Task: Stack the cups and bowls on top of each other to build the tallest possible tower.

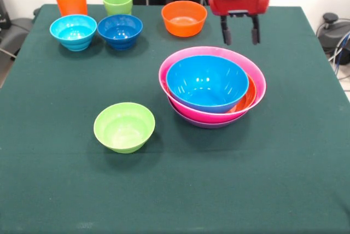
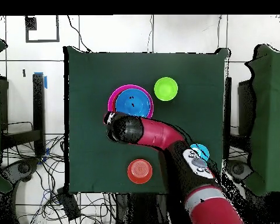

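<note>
The tower stands mid-table: a large pink bowl [image 1: 208,115] on a purple bowl [image 1: 210,125], with a large orange bowl [image 1: 249,95] and a large blue bowl [image 1: 206,83] nested inside. From overhead the tower [image 2: 130,102] shows beside my arm [image 2: 157,135]. My gripper [image 1: 239,31] hangs open and empty just behind the tower, next to a small orange bowl [image 1: 184,18]. A small lime green bowl [image 1: 124,127] sits alone in front. The light blue bowl [image 1: 73,31], dark blue bowl [image 1: 120,30], orange cup [image 1: 71,3] and green cup [image 1: 117,2] stand at the far left corner.
A dark green cloth [image 1: 65,179] covers the table. Overhead, the lime green bowl [image 2: 165,88] lies beside the tower, the small orange bowl [image 2: 139,171] sits near the table edge, and my arm hides most of the light blue bowl [image 2: 199,151]. Cables and furniture ring the table.
</note>
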`<action>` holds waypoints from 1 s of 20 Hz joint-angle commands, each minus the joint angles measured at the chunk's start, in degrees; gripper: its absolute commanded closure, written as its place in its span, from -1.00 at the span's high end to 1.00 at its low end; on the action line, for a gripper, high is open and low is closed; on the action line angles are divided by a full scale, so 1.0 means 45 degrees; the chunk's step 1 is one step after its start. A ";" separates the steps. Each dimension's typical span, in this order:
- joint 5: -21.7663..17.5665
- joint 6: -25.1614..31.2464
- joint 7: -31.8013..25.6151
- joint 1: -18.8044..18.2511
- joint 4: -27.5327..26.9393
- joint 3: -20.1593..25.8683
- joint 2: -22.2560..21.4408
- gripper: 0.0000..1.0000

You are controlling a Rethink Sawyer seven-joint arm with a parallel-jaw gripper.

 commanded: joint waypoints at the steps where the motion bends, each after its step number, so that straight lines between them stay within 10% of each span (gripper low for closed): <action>1: -0.1083 0.0520 -0.0673 -0.1002 0.1742 0.1915 -0.0444 1.00; 11: -0.2220 0.0644 -0.0993 -0.2153 0.2149 0.1998 -0.1210 1.00; 20: -0.5462 0.4358 -0.3292 -0.1733 -0.1428 0.1321 -0.1159 1.00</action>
